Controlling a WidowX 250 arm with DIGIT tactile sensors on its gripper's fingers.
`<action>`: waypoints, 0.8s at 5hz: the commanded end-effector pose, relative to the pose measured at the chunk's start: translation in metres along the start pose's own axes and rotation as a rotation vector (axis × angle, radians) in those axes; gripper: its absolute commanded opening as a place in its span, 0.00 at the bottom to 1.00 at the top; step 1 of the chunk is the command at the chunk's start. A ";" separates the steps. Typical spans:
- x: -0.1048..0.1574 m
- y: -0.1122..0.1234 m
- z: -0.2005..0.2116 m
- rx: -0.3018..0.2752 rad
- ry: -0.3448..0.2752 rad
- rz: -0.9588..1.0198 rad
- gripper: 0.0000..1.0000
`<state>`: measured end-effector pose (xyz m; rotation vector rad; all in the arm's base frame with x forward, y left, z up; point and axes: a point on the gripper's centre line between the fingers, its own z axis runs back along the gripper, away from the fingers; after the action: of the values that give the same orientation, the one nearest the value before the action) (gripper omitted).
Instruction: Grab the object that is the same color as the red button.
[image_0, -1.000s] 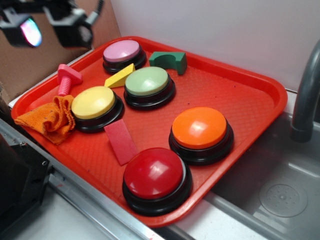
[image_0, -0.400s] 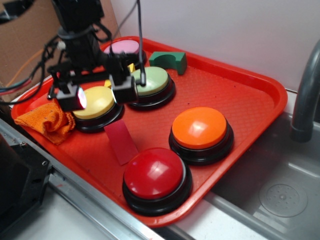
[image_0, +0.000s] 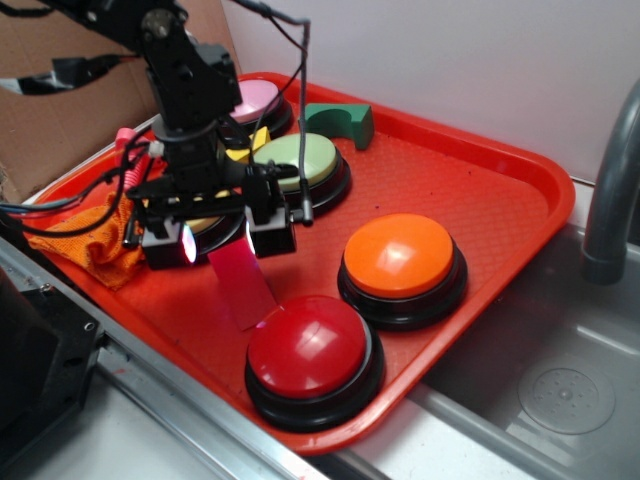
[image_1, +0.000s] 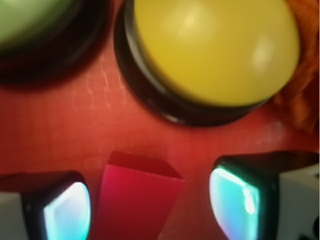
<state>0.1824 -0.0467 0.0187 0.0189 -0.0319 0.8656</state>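
Observation:
The flat red block (image_0: 243, 281) lies on the red tray (image_0: 470, 190), between the yellow button and the red button (image_0: 313, 350). My gripper (image_0: 220, 240) hangs open right over the block's far end, one finger on each side. From the wrist the block (image_1: 136, 202) sits between the two glowing pads (image_1: 232, 202), nearer the left one and apart from both. The red button is at the tray's near edge, in front of the block.
The yellow button (image_1: 212, 50) is just beyond the block. The green button (image_0: 300, 160), the orange button (image_0: 402, 258) and the pink button (image_0: 255, 98) stand around. An orange cloth (image_0: 85, 235), a pink bolt (image_0: 128, 140), a yellow wedge (image_0: 248, 148), a green block (image_0: 340, 120) and a sink (image_0: 560, 390) are nearby.
The gripper came down from the upper left, past the yellow button, and now straddles the red block's far end. The block has not moved.

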 end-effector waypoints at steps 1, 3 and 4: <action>0.004 -0.004 -0.014 -0.075 0.033 0.026 1.00; 0.014 -0.005 -0.002 -0.077 -0.018 0.030 0.00; 0.022 -0.008 0.025 -0.074 -0.042 -0.058 0.00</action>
<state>0.1933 -0.0393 0.0367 -0.0016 -0.0601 0.8087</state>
